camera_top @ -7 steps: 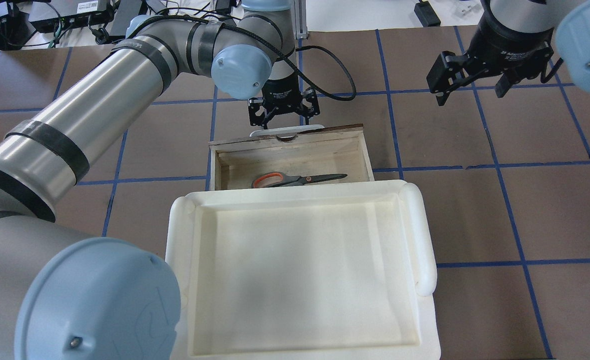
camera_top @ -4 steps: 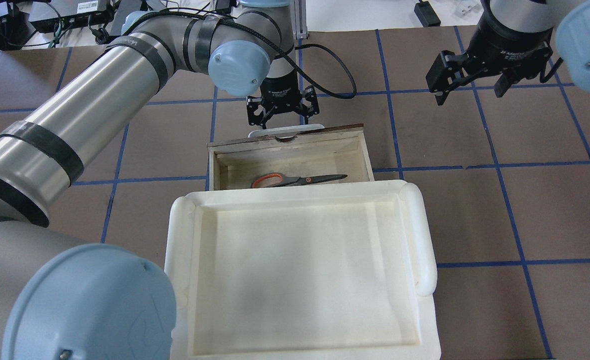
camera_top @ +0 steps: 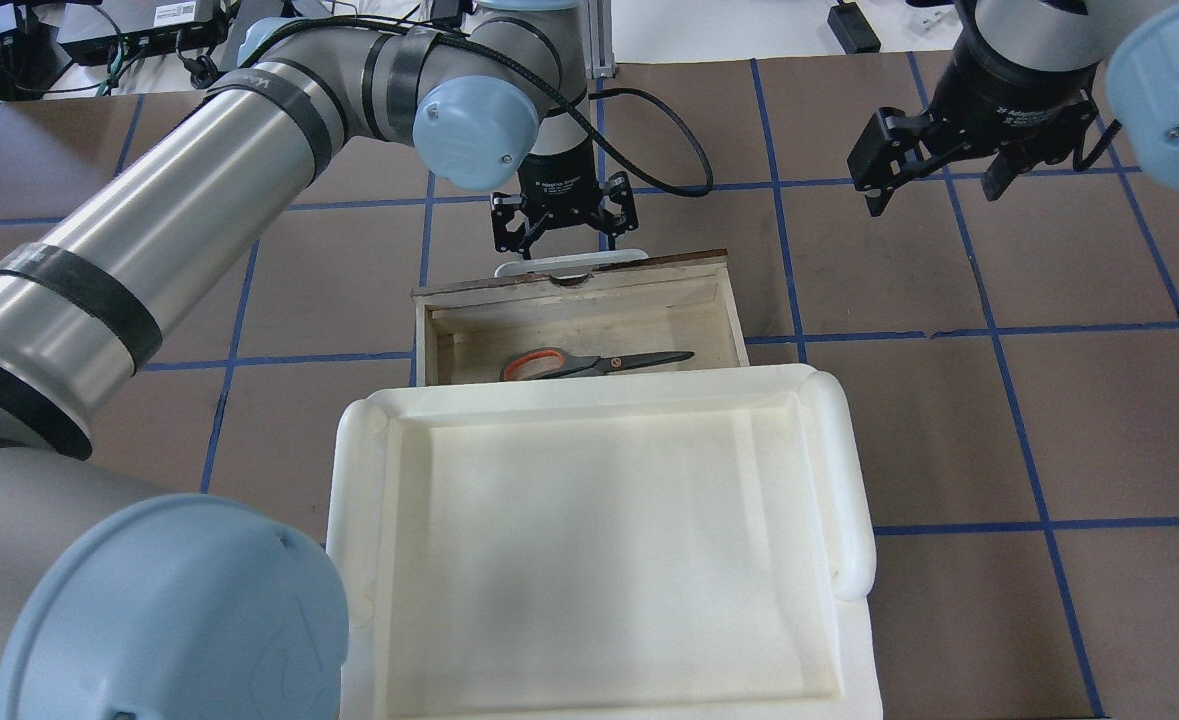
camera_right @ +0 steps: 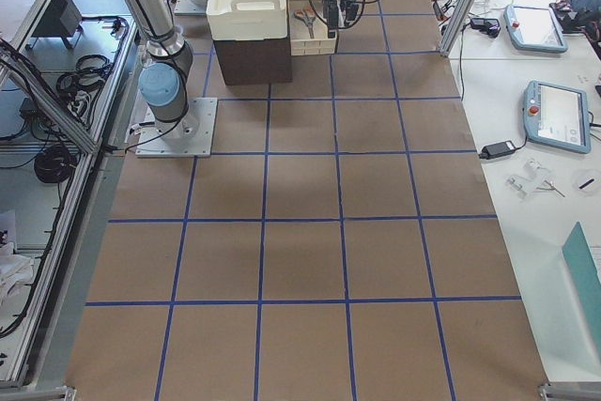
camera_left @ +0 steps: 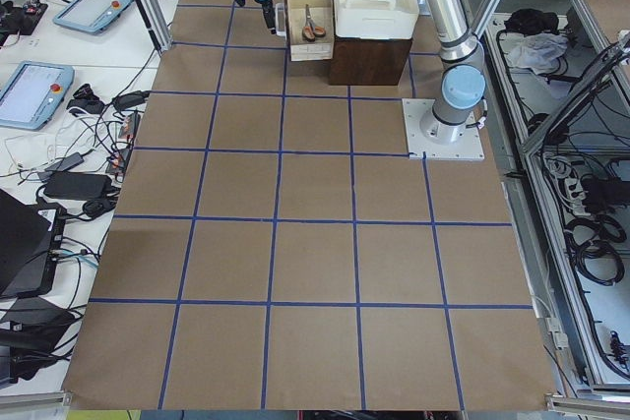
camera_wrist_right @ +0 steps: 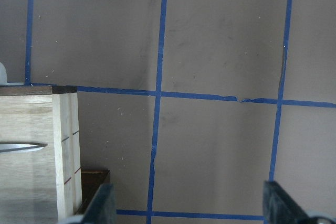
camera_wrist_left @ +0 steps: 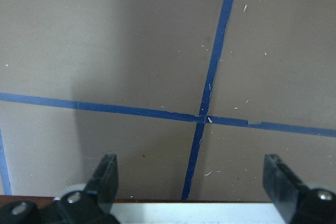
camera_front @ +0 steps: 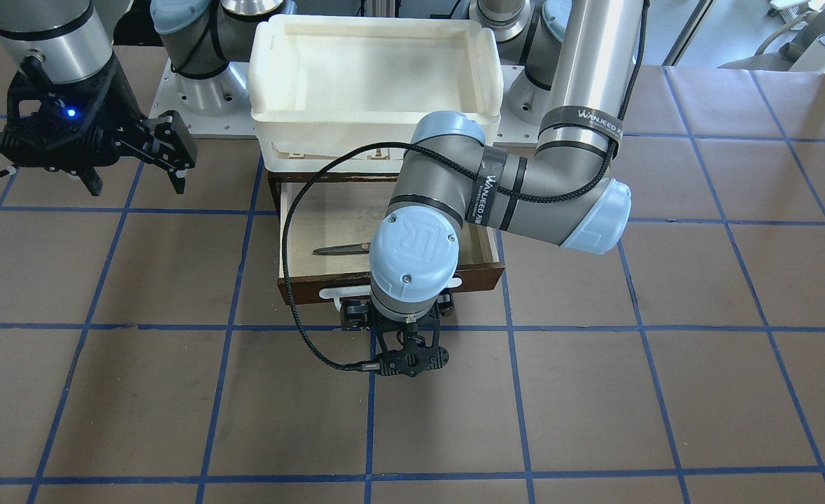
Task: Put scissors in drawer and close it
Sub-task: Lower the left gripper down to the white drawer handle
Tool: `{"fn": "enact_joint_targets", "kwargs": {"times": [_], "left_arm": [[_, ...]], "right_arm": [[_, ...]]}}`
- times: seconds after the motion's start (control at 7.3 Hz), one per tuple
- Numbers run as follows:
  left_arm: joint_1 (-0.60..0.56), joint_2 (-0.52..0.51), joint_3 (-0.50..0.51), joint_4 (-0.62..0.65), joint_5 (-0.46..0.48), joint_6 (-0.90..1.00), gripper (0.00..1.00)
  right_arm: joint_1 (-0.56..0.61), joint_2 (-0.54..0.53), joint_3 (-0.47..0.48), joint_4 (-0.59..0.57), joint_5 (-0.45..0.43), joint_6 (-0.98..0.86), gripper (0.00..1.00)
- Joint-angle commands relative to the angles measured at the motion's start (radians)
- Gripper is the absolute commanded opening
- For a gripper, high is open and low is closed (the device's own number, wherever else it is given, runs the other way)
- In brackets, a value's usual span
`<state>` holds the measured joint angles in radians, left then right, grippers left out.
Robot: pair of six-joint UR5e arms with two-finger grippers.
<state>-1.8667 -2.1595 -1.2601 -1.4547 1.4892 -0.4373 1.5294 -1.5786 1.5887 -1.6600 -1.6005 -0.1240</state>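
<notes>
The drawer [camera_top: 569,285] stands pulled out from under the white tray [camera_top: 849,480]. The scissors [camera_top: 594,362] lie flat on its plywood floor, close to the tray's edge and apart from the drawer front. The left hand [camera_top: 564,238] hovers just beyond the white bar handle [camera_top: 569,263], fingers spread wide. The right hand [camera_top: 934,180] hangs over the bench [camera_top: 1049,400], well to the side, fingers apart.

The shallow light-plywood drawer [camera_top: 649,320] looked bare and matt, the grey-metal-bladed scissors [camera_top: 594,362] at its 6 o'clock dull, the rectangular white plastic tray [camera_top: 854,480] smooth.
</notes>
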Motion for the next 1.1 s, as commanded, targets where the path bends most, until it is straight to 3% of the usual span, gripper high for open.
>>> {"fn": "enact_joint_targets", "kwargs": {"times": [0.0,0.41,0.96], "left_arm": [[0.009,0.004,0.010,0.005,0.002,0.002,1.00],[0.006,0.001,0.027,0.033,-0.003,0.002,1.00],[-0.028,0.015,0.018,-0.025,-0.004,0.000,1.00]], "right_arm": [[0.000,0.020,0.001,-0.027,0.001,0.006,1.00],[0.000,0.023,0.001,-0.034,-0.001,0.010,1.00],[-0.002,0.022,0.001,-0.030,0.033,0.003,1.00]]}}
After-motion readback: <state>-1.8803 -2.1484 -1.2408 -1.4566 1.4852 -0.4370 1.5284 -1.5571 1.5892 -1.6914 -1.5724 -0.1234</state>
